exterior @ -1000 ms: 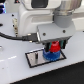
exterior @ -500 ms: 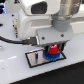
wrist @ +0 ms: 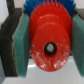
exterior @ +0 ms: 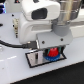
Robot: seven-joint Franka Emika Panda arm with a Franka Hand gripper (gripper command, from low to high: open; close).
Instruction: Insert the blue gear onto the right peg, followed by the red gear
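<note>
While the blue gear (wrist: pixel 37 7) lies beneath, the hand (wrist: pixel 48 46) clamps the red gear (wrist: pixel 49 47) between its pads.

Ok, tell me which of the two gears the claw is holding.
The red gear. It sits clamped between the claw's two pads, while the blue gear lies beneath it on the black-rimmed plate, showing only as blue teeth around the red one.
</note>
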